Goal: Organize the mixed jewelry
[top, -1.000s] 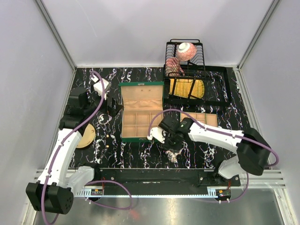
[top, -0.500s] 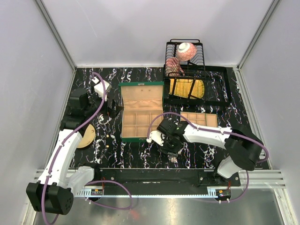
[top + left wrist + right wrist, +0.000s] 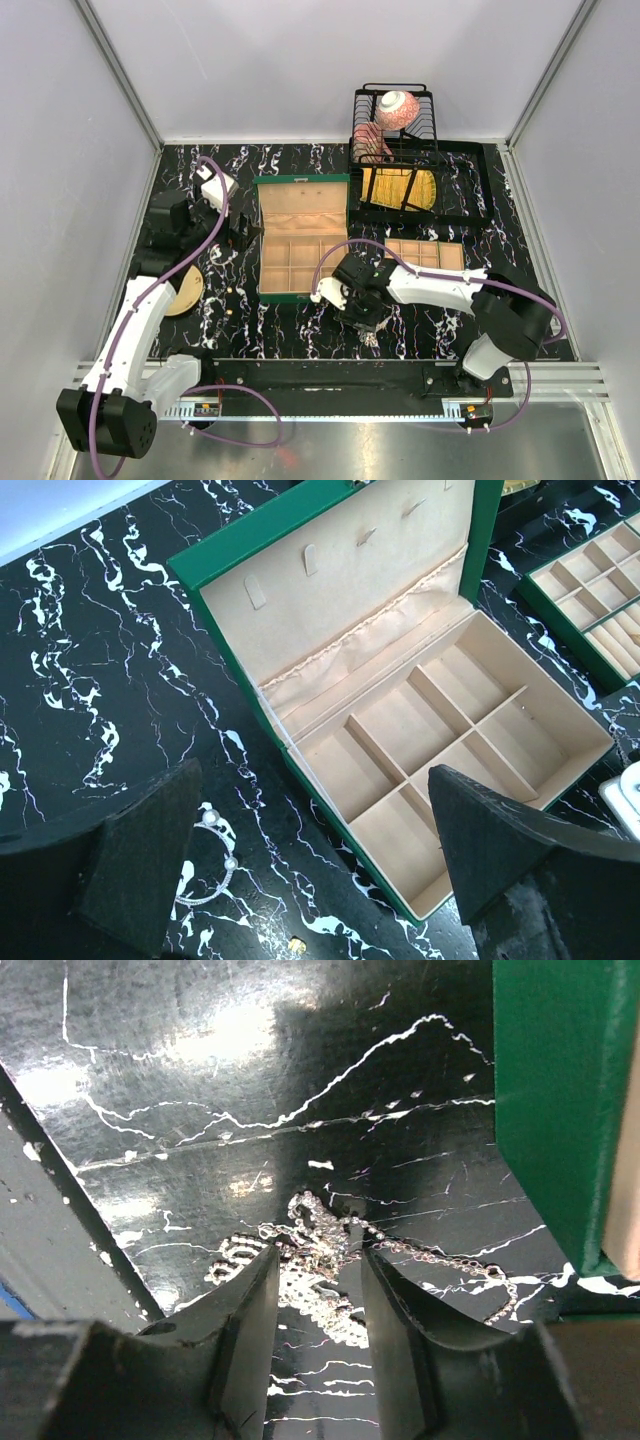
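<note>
Right gripper (image 3: pixel 320 1280) straddles tangled chains (image 3: pixel 310 1215), lower centre of frame
Jaws half-open; closing risks lifting the whole knot together. Left gripper (image 3: pixel 315 770) gapes wide.

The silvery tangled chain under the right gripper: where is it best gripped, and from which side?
Grip the silvery tangled chain at its dense middle clump, not the thin strand trailing toward the green box. Come from straight above: it lies flat on the black marbled table, and the right gripper straddles that clump, jaws parted.
</note>
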`<state>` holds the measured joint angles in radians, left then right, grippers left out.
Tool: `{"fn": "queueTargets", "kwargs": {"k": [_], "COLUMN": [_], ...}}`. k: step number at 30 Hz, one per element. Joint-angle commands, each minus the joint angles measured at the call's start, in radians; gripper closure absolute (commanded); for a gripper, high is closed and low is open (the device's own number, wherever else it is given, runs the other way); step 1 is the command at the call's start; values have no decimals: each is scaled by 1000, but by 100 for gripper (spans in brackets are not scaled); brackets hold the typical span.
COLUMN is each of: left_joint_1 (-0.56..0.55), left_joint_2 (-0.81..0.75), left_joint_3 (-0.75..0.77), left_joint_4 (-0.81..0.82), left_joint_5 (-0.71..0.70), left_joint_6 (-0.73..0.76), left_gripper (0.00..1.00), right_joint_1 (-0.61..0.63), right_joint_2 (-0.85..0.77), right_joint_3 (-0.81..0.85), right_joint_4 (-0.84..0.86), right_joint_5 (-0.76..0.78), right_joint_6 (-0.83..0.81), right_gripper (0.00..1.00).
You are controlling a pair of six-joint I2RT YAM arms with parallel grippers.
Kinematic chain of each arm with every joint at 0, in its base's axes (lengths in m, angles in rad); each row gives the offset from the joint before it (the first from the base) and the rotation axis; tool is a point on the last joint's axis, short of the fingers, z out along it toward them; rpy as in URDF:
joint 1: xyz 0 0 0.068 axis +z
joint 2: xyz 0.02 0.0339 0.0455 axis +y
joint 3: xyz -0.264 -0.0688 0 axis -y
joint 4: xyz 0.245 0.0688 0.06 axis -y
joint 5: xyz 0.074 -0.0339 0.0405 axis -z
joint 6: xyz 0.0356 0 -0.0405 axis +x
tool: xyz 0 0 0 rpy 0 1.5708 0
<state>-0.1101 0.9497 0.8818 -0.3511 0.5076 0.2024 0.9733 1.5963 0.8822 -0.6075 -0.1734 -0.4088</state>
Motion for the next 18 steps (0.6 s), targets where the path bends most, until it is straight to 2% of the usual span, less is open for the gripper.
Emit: {"fn": "queueTargets", "kwargs": {"k": [1, 6, 13, 18], "left_joint_1": [-3, -3, -3, -3], "left_joint_2": [-23, -31, -40, -43], "left_joint_3": [-12, -15, -17, -21], "left_joint_4": [60, 60, 60, 58], "left_joint_5": [-18, -23, -32, -41], "left_joint_6": [11, 11, 15, 20], "left_gripper": [1, 1, 1, 1], "right_joint_1": [5, 5, 19, 22], "right_joint_2": [36, 53, 88, 109], "right_joint_3": [-5, -2, 4, 8], "right_joint_4": [46, 54, 54, 52], "right_joint_5": [18, 44, 74, 84], "right_joint_6": [27, 42, 50, 48], "right_gripper": [56, 61, 73, 90]}}
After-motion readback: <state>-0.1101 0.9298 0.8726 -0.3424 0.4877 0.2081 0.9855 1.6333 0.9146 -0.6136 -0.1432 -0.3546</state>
